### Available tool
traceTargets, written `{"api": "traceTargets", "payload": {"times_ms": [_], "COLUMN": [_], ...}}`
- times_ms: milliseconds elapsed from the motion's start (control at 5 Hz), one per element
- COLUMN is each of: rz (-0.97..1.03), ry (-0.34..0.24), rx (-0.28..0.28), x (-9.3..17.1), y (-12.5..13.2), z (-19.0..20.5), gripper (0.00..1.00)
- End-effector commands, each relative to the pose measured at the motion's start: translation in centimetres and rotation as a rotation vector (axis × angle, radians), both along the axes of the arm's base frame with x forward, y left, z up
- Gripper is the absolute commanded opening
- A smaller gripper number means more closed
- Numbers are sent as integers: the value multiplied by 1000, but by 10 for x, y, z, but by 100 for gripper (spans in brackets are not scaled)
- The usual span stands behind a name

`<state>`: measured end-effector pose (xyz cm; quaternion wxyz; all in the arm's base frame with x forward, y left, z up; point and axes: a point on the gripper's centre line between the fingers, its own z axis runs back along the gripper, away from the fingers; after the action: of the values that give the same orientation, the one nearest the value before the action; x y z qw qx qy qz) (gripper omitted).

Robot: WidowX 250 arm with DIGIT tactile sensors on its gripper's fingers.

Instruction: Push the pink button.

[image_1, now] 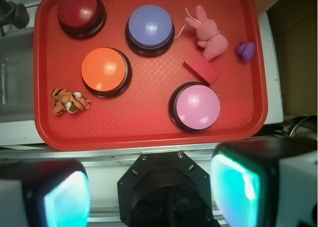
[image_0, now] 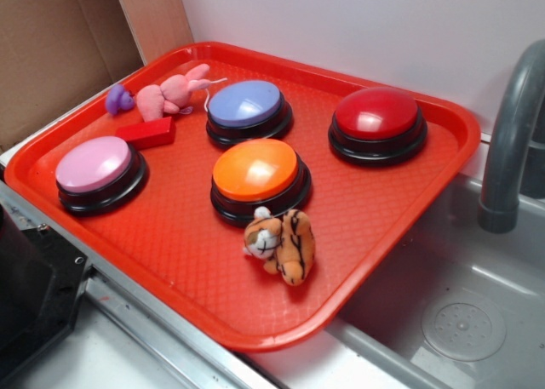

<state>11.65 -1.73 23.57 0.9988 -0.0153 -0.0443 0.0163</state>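
The pink button [image_0: 94, 164] [image_1: 197, 106] is a light-pink dome on a black round base, at the near left of the red tray [image_0: 187, 261] [image_1: 149, 125]. In the wrist view my gripper [image_1: 151, 192] hangs high above the robot's black base, short of the tray's near edge, and looks straight down. Its two teal-padded fingers [image_1: 67, 199] stand wide apart with nothing between them. The gripper itself does not show in the exterior view.
On the tray also sit an orange button [image_0: 255, 170] [image_1: 104, 69], a lavender-blue button [image_0: 246, 104] [image_1: 149, 26], a red button [image_0: 376, 114] [image_1: 77, 6], a red block [image_0: 147, 133] [image_1: 201, 68], a pink plush [image_0: 174, 92] [image_1: 211, 36], a purple toy [image_0: 118, 99] [image_1: 245, 50] and a tiger plush [image_0: 283, 243] [image_1: 68, 101]. A grey faucet [image_0: 511, 142] and sink [image_0: 464, 325] lie right.
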Motion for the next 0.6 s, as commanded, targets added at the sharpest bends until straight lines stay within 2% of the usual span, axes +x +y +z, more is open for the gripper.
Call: {"api": "traceTargets", "payload": {"times_ms": [0,200,400], "rz": [0,100,147], "ry": [0,38,68], "rx": [0,-21,-36], "x": [0,4,8], "y": [0,41,70], "z": [0,-25,-48], "gripper": [100,100,100]}}
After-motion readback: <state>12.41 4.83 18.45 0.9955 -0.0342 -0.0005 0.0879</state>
